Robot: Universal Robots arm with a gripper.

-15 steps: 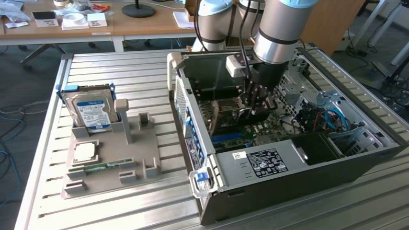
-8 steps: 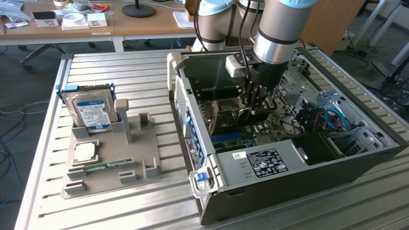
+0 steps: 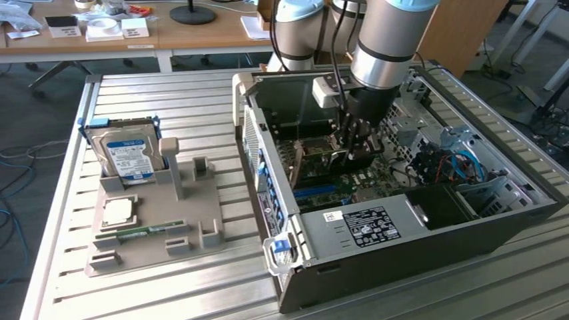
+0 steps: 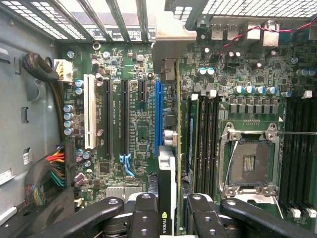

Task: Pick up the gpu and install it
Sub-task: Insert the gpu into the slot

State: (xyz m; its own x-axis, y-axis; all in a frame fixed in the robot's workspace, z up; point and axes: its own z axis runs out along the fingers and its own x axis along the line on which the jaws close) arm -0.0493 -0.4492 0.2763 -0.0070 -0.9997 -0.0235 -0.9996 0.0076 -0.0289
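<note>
Gpu (image 4: 167,171) stands edge-on inside the computer case (image 3: 400,227), clamped between the narrowed fingers of the gripper (image 4: 171,213), close by the blue slot (image 4: 158,114) on the motherboard (image 4: 136,134). Cannot tell whether it is seated. Exterior view, left to right: hard drive (image 3: 129,153) upright in grey tray (image 3: 200,207), memory stick (image 3: 142,232) flat, then the case.

1. A grey holder tray (image 3: 191,200) lies on the slatted table (image 3: 160,100).
2. A blue-labelled hard drive (image 3: 127,155) stands upright at one end of the tray.
3. On the tray, a square chip (image 3: 118,212) sits between that drive and a green memory stick (image 3: 142,232).
</note>
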